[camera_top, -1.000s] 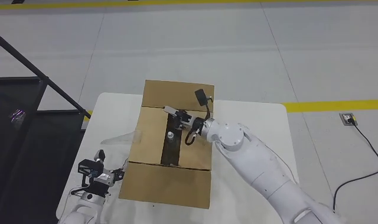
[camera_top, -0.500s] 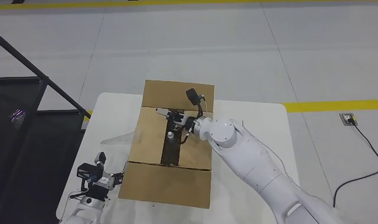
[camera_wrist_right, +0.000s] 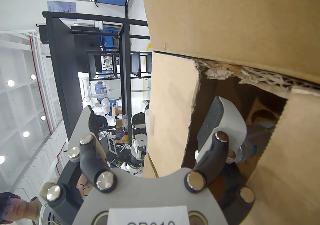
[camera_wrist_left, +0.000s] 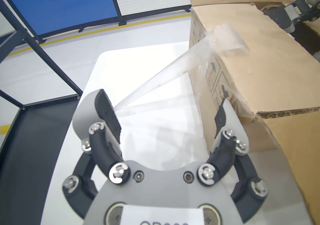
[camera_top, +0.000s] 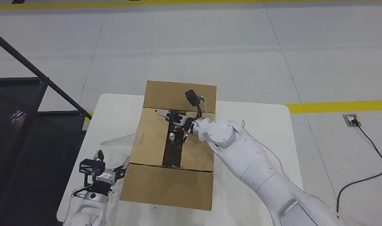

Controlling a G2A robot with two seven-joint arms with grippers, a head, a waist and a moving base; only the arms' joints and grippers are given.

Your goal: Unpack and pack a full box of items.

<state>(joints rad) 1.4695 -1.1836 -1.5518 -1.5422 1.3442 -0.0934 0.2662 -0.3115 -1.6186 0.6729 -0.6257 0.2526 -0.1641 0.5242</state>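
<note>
A brown cardboard box (camera_top: 179, 104) stands in the middle of the white table (camera_top: 256, 115), its top flaps parted along a dark slit. In the slit stands a small white-capped bottle (camera_top: 172, 135). My right gripper (camera_top: 169, 114) is open over the far end of the slit. In the right wrist view it (camera_wrist_right: 155, 111) straddles the edge of one flap (camera_wrist_right: 172, 101), with one finger (camera_wrist_right: 220, 116) down inside the box and the other outside. My left gripper (camera_wrist_left: 161, 101) is open and empty above the table, beside the box's near left corner (camera_wrist_left: 260, 113).
A loose strip of clear tape (camera_wrist_left: 175, 61) hangs from the box's left flap down to the table (camera_top: 122, 139). A black frame (camera_top: 36, 77) stands left of the table. Bare table lies to the right of the box.
My right gripper has shifted slightly left, still over the slit. The left gripper has shifted slightly near the table's front left corner.
</note>
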